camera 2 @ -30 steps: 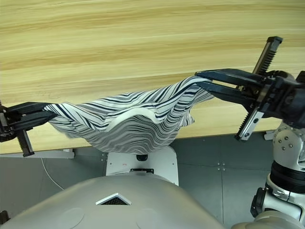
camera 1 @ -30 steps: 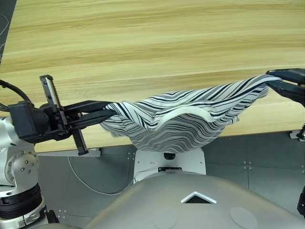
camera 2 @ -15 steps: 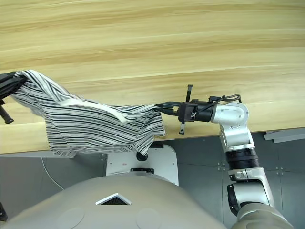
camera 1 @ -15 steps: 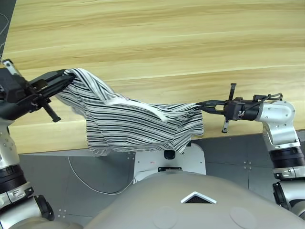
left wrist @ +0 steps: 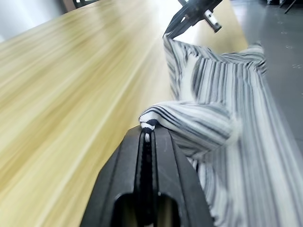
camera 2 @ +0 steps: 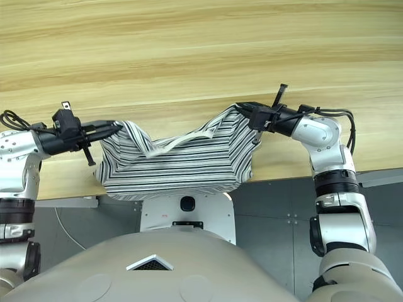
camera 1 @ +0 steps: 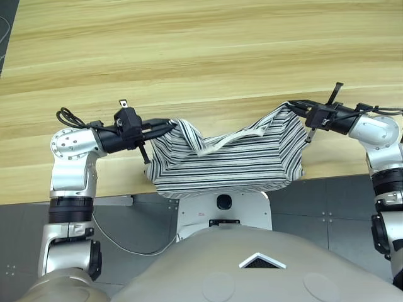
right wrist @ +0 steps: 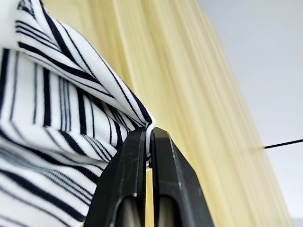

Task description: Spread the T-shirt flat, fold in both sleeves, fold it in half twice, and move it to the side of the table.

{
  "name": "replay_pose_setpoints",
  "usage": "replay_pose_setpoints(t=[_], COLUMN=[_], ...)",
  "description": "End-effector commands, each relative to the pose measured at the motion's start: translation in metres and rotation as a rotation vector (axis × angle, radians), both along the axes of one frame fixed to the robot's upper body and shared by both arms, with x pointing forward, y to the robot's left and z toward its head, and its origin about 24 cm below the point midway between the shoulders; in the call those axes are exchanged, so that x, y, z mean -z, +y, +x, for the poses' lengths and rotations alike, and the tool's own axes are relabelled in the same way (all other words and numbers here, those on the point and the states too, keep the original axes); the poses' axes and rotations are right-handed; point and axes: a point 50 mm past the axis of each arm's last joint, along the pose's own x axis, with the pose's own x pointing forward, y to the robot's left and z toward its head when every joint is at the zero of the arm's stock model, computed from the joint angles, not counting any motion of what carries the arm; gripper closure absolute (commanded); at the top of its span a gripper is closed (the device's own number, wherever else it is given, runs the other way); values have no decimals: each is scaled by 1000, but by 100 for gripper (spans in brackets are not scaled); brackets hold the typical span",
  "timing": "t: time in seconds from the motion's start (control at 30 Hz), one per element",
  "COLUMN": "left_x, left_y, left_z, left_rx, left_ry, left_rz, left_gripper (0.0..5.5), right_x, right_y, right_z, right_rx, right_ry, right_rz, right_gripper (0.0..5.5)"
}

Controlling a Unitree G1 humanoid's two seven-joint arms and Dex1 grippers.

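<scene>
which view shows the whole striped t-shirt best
Left eye view: the black-and-white striped T-shirt hangs whole between the left gripper and right gripper. Right eye view shows the same; each wrist view, a pinched edge close up.

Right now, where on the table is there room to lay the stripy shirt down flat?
The whole far stretch of the light wooden table, beyond the left gripper and the right gripper, is bare wood. It is crowded at the near edge, where the black-and-white striped T-shirt hangs stretched between the two grippers.
</scene>
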Motion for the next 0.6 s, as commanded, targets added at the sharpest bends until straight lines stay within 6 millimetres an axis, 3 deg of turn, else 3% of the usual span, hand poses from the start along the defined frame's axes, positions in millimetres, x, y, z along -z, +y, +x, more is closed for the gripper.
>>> replay_pose_setpoints(t=[0.03, 0.13, 0.3, 0.43, 0.6], left_x=[6, 14, 17, 11, 5], left_y=[20, 27, 37, 22, 0], left_z=[27, 40, 78, 98, 117], left_rx=[-174, -248, -474, -461, -424], left_ry=[-36, -47, -97, -150, -208], left_rz=[107, 203, 334, 343, 402], left_gripper=[540, 540, 540, 540, 540], right_x=[-13, -9, 4, 7, 7], right_y=[3, 15, 37, 47, 54], right_z=[25, 36, 52, 76, 91], right_rx=[111, 135, 139, 239, 328], right_ry=[-160, -212, -193, -170, -173], right_rz=[13, 4, -37, -102, -160], right_gripper=[537, 537, 537, 537, 537])
